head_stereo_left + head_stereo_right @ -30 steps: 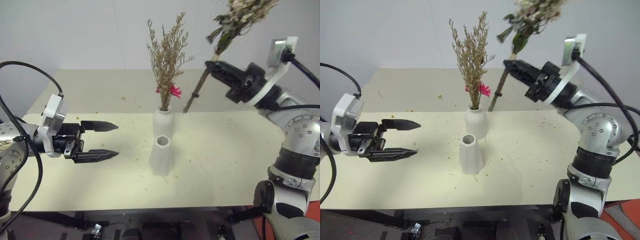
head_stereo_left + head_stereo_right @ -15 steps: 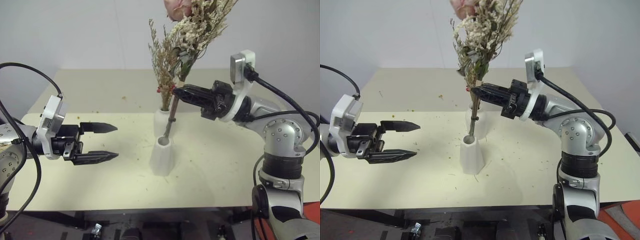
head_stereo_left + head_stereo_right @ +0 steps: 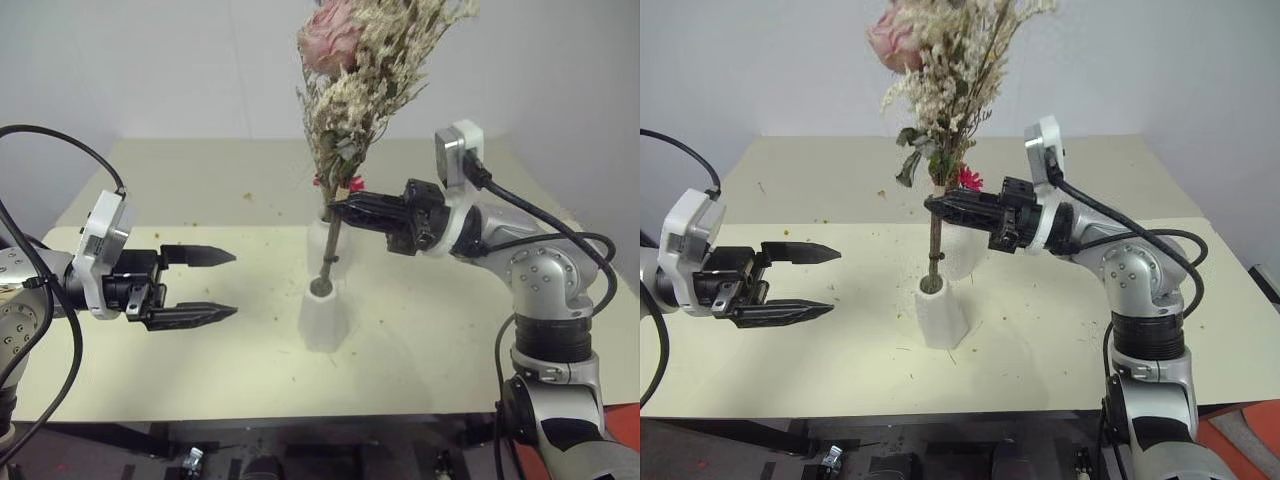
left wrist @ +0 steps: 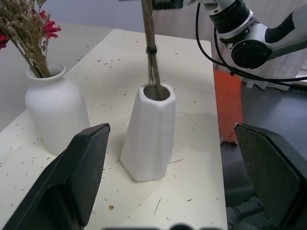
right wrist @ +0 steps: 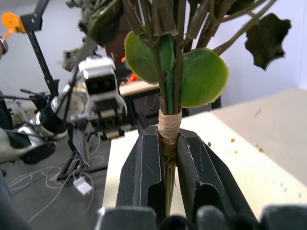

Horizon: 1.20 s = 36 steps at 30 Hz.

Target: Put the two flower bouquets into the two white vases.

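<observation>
Stems of the cream-white bouquet [image 3: 372, 60] sit in the cone vase [image 3: 322, 315], clamped by the right gripper [image 3: 337, 211]; left gripper [image 3: 220, 283], jaws apart, hovers left of it.

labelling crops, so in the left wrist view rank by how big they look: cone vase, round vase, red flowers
1. Tapered white ceramic cone vase, though it sits nearer the camera, so its lead is unsure.
2. Rounded white ceramic bottle vase.
3. Small red flowers.
</observation>
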Tool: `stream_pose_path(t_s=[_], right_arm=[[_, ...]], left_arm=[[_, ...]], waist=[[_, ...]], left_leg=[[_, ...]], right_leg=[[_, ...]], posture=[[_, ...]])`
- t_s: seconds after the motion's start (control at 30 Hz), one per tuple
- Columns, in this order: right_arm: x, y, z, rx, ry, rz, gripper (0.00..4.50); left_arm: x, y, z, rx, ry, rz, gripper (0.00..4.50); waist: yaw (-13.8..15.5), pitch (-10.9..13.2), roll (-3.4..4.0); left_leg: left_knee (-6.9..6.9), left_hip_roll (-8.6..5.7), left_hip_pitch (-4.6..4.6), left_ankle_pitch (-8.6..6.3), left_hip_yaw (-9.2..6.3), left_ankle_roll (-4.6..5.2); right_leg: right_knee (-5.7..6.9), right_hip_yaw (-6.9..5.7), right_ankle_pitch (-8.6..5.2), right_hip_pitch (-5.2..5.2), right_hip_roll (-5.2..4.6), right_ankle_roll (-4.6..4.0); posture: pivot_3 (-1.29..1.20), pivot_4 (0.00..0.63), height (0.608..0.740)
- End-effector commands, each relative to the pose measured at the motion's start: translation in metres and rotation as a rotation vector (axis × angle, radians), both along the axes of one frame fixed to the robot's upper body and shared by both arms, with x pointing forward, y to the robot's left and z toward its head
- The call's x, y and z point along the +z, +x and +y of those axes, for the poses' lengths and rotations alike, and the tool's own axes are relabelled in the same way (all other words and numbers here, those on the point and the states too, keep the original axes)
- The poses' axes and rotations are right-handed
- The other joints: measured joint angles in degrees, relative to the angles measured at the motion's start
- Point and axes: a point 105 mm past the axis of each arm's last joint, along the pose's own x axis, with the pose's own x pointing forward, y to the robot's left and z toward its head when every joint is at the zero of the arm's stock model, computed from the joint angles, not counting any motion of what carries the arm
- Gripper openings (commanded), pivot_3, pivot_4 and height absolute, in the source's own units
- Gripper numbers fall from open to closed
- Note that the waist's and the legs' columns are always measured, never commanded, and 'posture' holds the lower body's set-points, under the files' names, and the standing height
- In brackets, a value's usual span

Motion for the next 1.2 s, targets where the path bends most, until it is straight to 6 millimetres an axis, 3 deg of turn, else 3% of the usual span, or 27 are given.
stream_pose_path(t_s=[0.03,0.23,0.97,1.2], right_arm=[[0.009,-0.002,-0.002,-0.004,0.025,-0.052,0.22],[0.010,0.001,-0.004,-0.011,0.025,-0.055,0.22],[-0.021,0.001,0.007,-0.010,-0.044,-0.018,0.22],[-0.022,0.003,-0.001,-0.057,-0.053,-0.047,2.52]], left_arm=[[0.008,-0.005,-0.001,-0.004,0.019,-0.041,4.50],[0.008,-0.006,-0.002,-0.006,0.019,-0.038,4.50],[0.007,-0.005,-0.002,0.006,0.024,-0.033,4.50],[0.008,-0.005,-0.001,0.009,0.027,-0.033,4.50]], waist=[[0.0,0.0,0.00],[0.0,0.0,0.00],[0.0,0.0,0.00],[0.0,0.0,0.00]], left_leg=[[0.00,0.00,-0.01,0.00,0.00,0.00],[0.00,0.00,-0.01,0.00,0.00,0.00],[0.00,0.00,-0.02,0.00,0.00,0.00],[0.00,0.01,-0.01,0.00,0.00,0.00]], right_leg=[[0.00,0.00,0.00,0.00,0.00,0.00],[0.00,0.00,0.00,-0.02,0.00,0.00],[0.00,-0.01,0.00,-0.02,0.00,0.00],[0.00,-0.01,-0.01,-0.02,0.01,0.01]], posture=[[0.00,0.150,0.740],[0.00,0.150,0.740],[0.00,0.150,0.740],[0.00,0.150,0.740]])
